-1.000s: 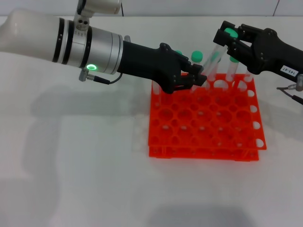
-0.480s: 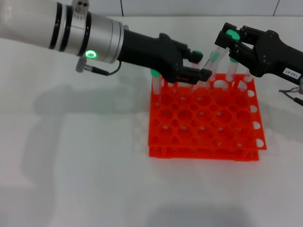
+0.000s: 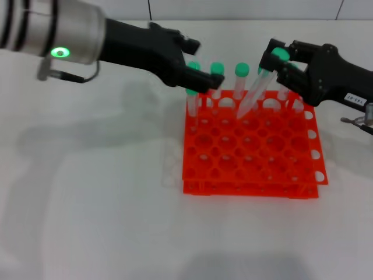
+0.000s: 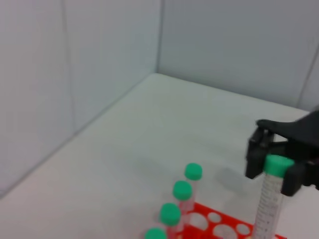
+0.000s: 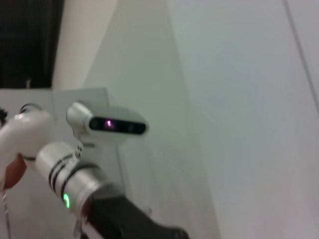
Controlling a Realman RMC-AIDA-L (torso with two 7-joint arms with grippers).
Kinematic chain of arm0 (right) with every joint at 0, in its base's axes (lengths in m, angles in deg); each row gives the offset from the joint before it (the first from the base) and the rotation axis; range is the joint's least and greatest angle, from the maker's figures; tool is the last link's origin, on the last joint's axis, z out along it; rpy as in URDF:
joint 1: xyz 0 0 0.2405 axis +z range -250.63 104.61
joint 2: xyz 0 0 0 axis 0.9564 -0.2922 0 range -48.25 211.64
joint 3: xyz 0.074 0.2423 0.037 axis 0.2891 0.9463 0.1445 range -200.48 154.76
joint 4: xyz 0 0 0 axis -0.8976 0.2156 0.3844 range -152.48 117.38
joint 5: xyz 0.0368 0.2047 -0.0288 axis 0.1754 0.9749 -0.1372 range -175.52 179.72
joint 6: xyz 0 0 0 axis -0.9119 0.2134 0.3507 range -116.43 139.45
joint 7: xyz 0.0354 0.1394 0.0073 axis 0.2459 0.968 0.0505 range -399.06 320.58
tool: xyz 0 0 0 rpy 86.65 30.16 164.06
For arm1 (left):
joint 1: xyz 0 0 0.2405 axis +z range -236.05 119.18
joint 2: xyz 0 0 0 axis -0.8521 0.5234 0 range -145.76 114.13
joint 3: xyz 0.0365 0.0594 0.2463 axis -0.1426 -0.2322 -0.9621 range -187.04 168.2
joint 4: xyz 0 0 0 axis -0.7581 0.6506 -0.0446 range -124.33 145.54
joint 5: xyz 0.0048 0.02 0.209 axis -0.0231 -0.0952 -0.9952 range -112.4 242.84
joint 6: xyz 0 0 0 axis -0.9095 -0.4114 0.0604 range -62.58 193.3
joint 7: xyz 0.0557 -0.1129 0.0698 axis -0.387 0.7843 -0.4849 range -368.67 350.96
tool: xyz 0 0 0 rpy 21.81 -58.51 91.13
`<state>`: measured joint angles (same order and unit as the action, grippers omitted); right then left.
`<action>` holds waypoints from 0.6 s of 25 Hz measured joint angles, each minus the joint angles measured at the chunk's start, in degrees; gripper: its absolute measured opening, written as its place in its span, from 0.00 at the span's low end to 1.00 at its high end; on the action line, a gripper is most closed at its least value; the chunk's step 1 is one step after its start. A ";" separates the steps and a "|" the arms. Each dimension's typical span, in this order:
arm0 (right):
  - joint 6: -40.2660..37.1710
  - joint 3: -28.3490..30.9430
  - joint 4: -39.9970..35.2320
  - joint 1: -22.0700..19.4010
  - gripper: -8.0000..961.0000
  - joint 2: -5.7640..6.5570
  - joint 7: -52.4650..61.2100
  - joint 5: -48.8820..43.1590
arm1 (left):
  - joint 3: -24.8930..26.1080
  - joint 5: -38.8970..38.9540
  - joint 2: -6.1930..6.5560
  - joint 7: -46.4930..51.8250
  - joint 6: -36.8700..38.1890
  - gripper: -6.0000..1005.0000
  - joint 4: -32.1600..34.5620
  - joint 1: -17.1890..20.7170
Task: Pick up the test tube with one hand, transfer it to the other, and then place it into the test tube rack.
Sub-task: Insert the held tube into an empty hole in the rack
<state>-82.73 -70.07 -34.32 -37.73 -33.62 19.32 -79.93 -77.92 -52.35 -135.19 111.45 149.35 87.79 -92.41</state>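
Note:
My right gripper [image 3: 273,59], on the black arm with the white label, is shut on a test tube [image 3: 256,90] just below its green cap. The tube hangs tilted, its lower end over the back rows of the orange test tube rack [image 3: 250,189]. The left wrist view shows the same gripper [image 4: 273,167] holding the tube [image 4: 265,201] above the rack [image 4: 219,230]. My left gripper [image 3: 197,63], on the silver-white arm with the green ring, is open and empty beside the rack's back left corner, apart from the held tube.
Several green-capped tubes [image 3: 241,79] stand in the rack's back row, close under my left gripper; they also show in the left wrist view [image 4: 182,191]. The rack sits on a white table [image 3: 87,204]. The right wrist view shows my left arm [image 5: 70,177] and a wall.
My left gripper has let go of the tube's lower end and drawn back to the left. The tube stays in my right gripper, now tilted lower over the rack.

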 joint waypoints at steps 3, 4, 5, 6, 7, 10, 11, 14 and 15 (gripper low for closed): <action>0.53 -0.61 -0.01 0.72 0.29 0.15 -0.15 -0.07 | -0.72 2.71 -0.15 -0.65 -0.96 0.85 8.10 8.06; 0.85 -0.77 -0.02 1.00 0.30 0.17 -0.15 -0.09 | -0.77 4.24 -0.15 -1.70 -1.54 0.86 9.96 11.17; 1.16 -0.90 -0.10 1.34 0.30 0.17 -0.16 -0.12 | -0.84 6.42 -0.13 -3.52 -2.38 0.87 11.38 14.52; 1.42 -0.99 -0.16 1.60 0.30 0.18 -0.16 -0.14 | -0.79 7.74 -0.13 -5.00 -2.90 0.88 11.94 16.77; 1.76 -0.99 -0.20 1.90 0.30 0.18 -0.15 -0.15 | -0.78 9.67 -0.15 -7.32 -3.60 0.89 12.18 19.49; 3.19 -1.13 -0.26 2.74 0.30 0.19 -0.04 -0.16 | -0.73 15.65 -0.19 -15.43 -5.39 0.89 10.35 26.19; 3.75 -1.31 -0.27 2.99 0.30 0.18 -0.02 -0.16 | -0.75 17.85 -0.18 -18.84 -5.80 0.89 9.01 27.96; 5.06 -2.29 -0.31 3.61 0.30 0.18 -0.02 -0.16 | -0.87 23.37 -0.17 -28.90 -5.83 0.89 2.61 31.49; 5.38 -2.48 -0.38 3.80 0.30 0.18 -0.02 -0.15 | -0.84 24.95 -0.18 -32.17 -5.68 0.89 -0.07 32.15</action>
<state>-77.36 -72.55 -34.69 -33.92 -33.44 19.29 -80.09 -78.76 -27.40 -135.37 79.28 143.66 87.73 -60.26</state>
